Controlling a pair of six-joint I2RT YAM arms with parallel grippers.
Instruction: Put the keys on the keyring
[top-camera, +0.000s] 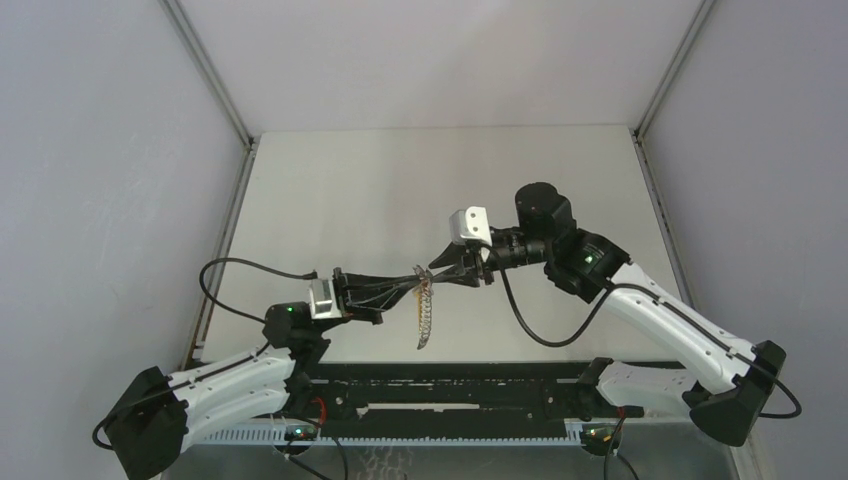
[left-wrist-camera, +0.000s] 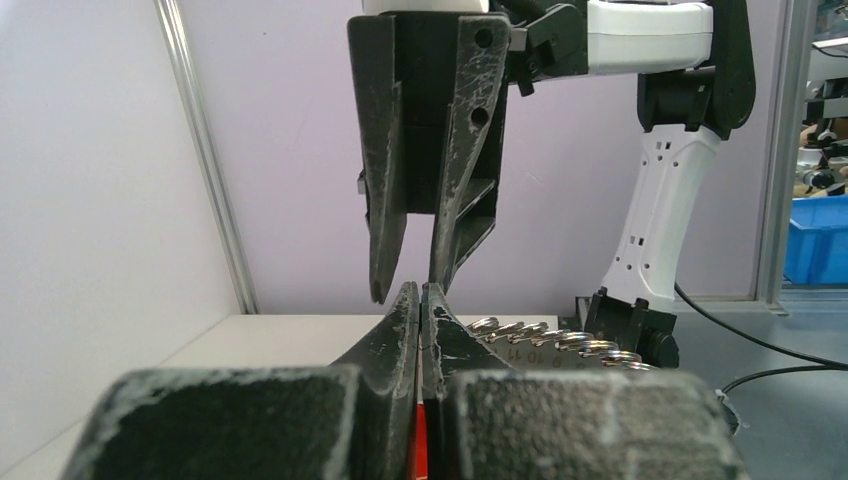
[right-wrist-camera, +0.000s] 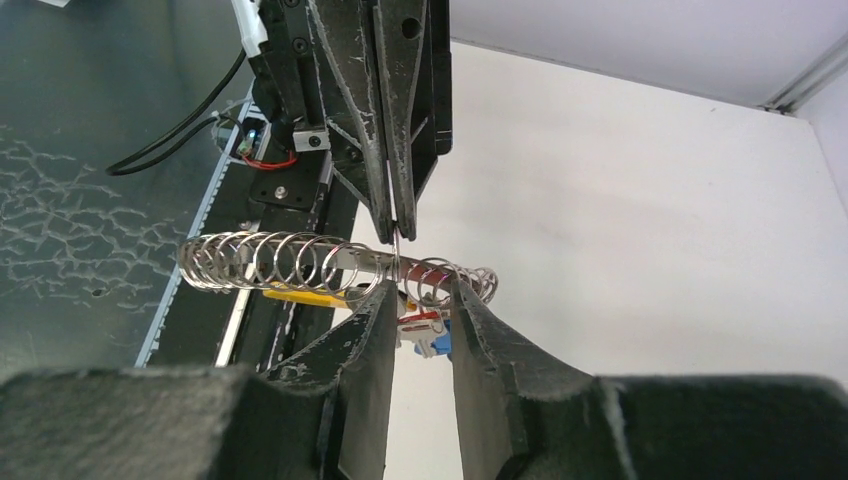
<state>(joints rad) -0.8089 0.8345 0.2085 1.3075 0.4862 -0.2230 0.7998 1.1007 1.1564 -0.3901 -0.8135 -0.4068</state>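
Observation:
The keyring (right-wrist-camera: 290, 262) is a thin metal strip carrying a row of several silver rings; in the top view it (top-camera: 425, 318) hangs down in mid-air over the table. A yellow piece (right-wrist-camera: 300, 295), a red-and-white piece (right-wrist-camera: 420, 320) and a blue piece (right-wrist-camera: 440, 342) hang under it; I cannot tell which are keys. My left gripper (top-camera: 410, 284) is shut on the keyring's upper end, with a red sliver (left-wrist-camera: 420, 440) between its jaws. My right gripper (right-wrist-camera: 422, 292) is open, its fingertips either side of the rings beside the left fingertips (right-wrist-camera: 395, 225).
The white table (top-camera: 400, 190) has grey walls on three sides. A black rail (top-camera: 450, 395) with the arm bases runs along the near edge. A black cable (top-camera: 240, 268) loops at the left arm, and another (top-camera: 545, 335) hangs under the right arm.

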